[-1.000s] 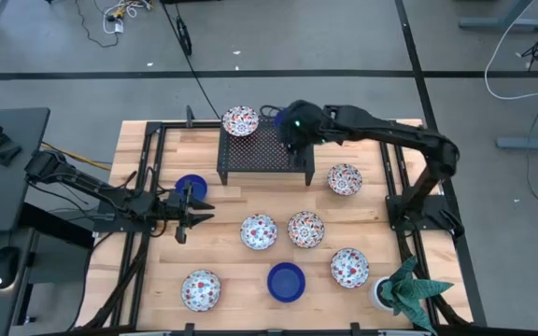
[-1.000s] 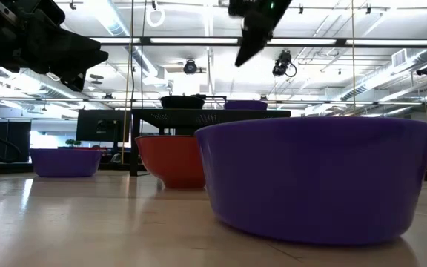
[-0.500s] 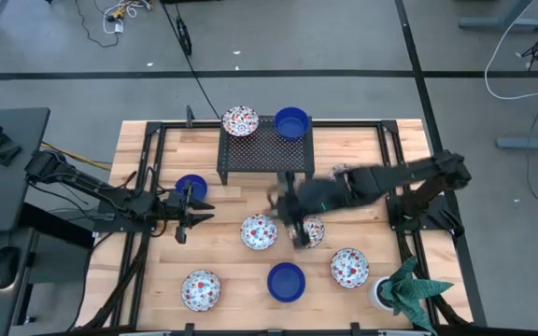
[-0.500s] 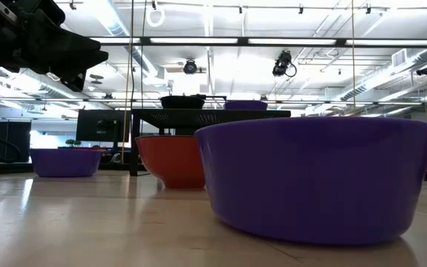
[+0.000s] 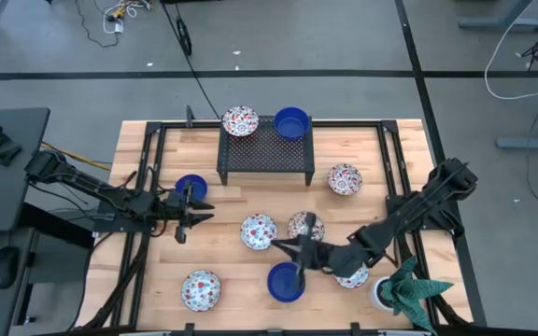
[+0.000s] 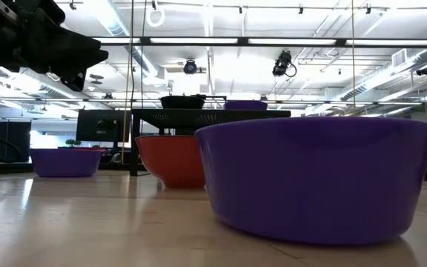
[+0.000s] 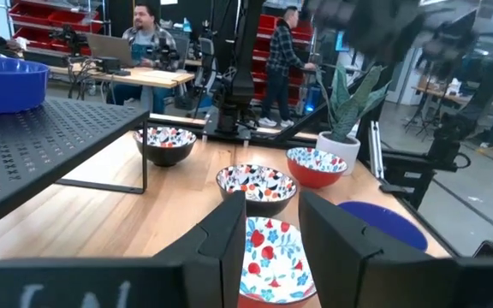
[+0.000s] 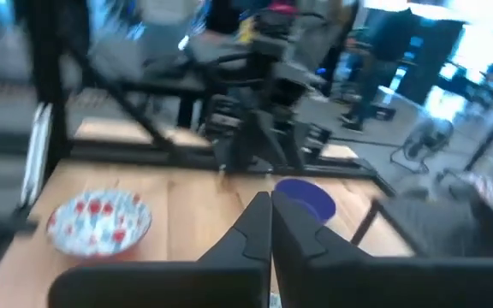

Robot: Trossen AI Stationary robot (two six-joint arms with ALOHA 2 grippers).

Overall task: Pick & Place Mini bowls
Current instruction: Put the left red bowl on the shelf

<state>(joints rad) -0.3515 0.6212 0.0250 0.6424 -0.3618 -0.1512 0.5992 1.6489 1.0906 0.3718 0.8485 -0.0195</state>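
Near the table's front edge, the right gripper (image 5: pixel 292 248) hangs shut and empty over a blue bowl (image 5: pixel 285 283), with floral bowls (image 5: pixel 258 231) crowding around. Two bowls sit on the black rack (image 5: pixel 264 149). At left, the left gripper (image 5: pixel 199 206) waits, fingers apart, beside another blue bowl (image 5: pixel 190 186). The arm partly hides a floral bowl (image 5: pixel 351 271).

On the black mesh rack (image 5: pixel 263 149) sit a floral red-and-blue bowl (image 5: pixel 240 120) and a cobalt-blue bowl (image 5: pixel 291 122).
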